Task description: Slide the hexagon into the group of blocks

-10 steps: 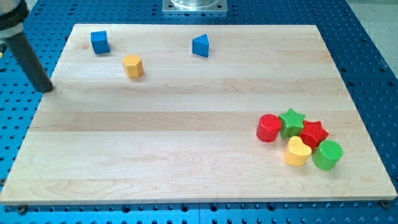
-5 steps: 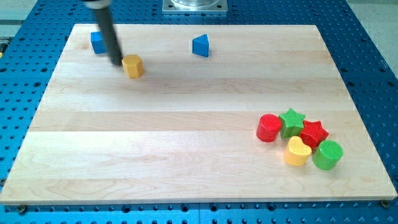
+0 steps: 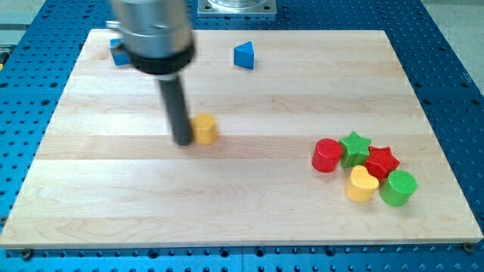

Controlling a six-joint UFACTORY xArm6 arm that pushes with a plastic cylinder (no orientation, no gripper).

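Observation:
The yellow hexagon (image 3: 205,128) lies near the middle of the wooden board (image 3: 249,204). My tip (image 3: 184,141) touches its left side. The group sits at the view's lower right: a red cylinder (image 3: 327,156), a green star (image 3: 354,147), a red star (image 3: 382,161), a yellow heart (image 3: 361,183) and a green cylinder (image 3: 398,188). The hexagon is well to the left of the group.
A blue triangular block (image 3: 243,55) stands near the view's top edge of the board. A blue cube (image 3: 117,50) at the top left is partly hidden behind the arm's wide grey body (image 3: 153,34).
My tip came in from the left to the hexagon's upper left, then pushed it down and to the right toward the board's middle. The other blocks have not moved.

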